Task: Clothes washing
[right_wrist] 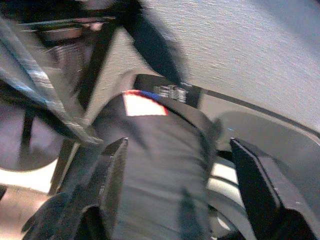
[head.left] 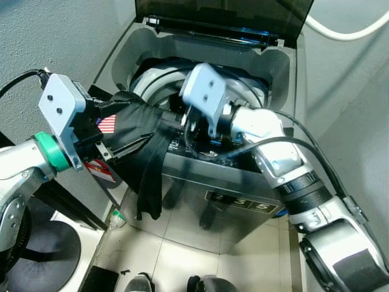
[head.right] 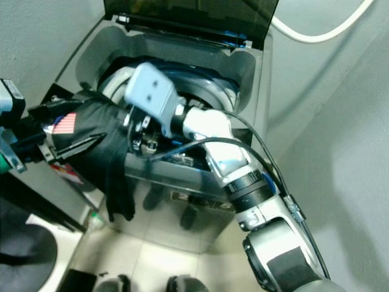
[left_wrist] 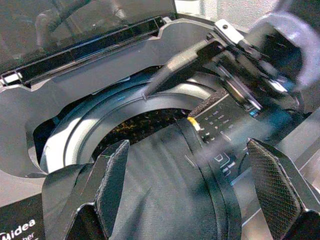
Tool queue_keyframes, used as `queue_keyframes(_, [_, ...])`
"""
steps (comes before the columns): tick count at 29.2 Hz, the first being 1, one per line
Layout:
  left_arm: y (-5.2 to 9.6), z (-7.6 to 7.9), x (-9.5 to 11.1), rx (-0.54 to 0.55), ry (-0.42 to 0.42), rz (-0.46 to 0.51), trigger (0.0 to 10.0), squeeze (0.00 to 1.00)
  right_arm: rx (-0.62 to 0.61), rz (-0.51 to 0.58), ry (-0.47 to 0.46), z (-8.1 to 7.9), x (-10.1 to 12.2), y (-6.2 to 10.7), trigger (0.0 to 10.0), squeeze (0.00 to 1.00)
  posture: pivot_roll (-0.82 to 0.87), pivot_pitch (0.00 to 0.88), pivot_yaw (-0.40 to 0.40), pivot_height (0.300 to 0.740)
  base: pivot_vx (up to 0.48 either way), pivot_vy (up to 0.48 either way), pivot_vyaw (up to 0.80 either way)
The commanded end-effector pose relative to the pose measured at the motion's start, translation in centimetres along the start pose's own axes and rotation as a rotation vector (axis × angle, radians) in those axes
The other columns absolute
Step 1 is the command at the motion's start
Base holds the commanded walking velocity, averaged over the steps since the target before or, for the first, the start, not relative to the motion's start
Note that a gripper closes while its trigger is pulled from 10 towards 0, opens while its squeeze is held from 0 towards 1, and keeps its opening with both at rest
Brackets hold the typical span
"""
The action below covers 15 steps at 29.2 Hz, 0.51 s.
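A black garment [head.left: 143, 158] with a small flag patch [head.left: 107, 123] hangs over the front left rim of the open top-load washer [head.left: 243, 182], one end dangling down the front panel. My left gripper [head.left: 121, 131] reaches in from the left, open, its fingers [left_wrist: 112, 185] spread wide on either side of the cloth [left_wrist: 165, 190]. My right gripper [head.left: 182, 125] comes in from the right over the rim, also open, with the garment [right_wrist: 155, 155] lying between its fingers [right_wrist: 252, 185]. The drum opening [left_wrist: 145, 122] sits just behind the cloth.
The washer lid [head.left: 225, 15] stands raised at the back. Grey walls close in on both sides, and a white hose [head.left: 346, 33] runs along the right wall. A dark round object [head.left: 48, 249] sits on the tiled floor at lower left.
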<state>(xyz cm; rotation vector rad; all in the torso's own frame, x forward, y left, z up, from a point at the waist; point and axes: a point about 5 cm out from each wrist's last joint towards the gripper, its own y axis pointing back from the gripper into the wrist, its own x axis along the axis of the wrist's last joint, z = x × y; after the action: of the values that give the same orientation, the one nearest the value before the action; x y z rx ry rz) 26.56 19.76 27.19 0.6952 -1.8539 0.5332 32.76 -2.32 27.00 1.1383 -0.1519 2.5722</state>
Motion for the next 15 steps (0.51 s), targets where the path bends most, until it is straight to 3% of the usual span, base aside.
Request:
queue_keyframes(1, [0.0,0.1,-0.2,-0.01,0.004,-0.018,10.0,0.0,0.055,-0.007,0.033,-0.7,0.2,-0.4,10.0,1.0,0.13,0.099,0.038,0.74,0.0,0.0,0.0])
queue_keyframes(2, [-0.1,0.1,-0.2,-0.01,0.004,-0.018,10.0,0.0,0.068,-0.017,0.048,-1.0,0.1,-0.7,10.0,0.0,0.12,0.099,0.038,0.74,0.0,0.0,0.0])
queue_keyframes(11, [-0.1,0.0,-0.3,-0.012,0.004,-0.021,10.0,0.0,0.123,-0.035,0.055,-3.2,0.0,-2.8,10.0,0.0,0.13,0.101,0.041,0.74,0.0,0.0,0.0])
queue_keyframes(15, [-0.1,0.0,-0.2,-0.01,0.002,-0.021,10.0,0.0,0.095,-0.117,0.086,-3.5,-1.3,-3.8,10.0,0.0,0.14,0.096,0.035,0.74,0.0,0.0,0.0])
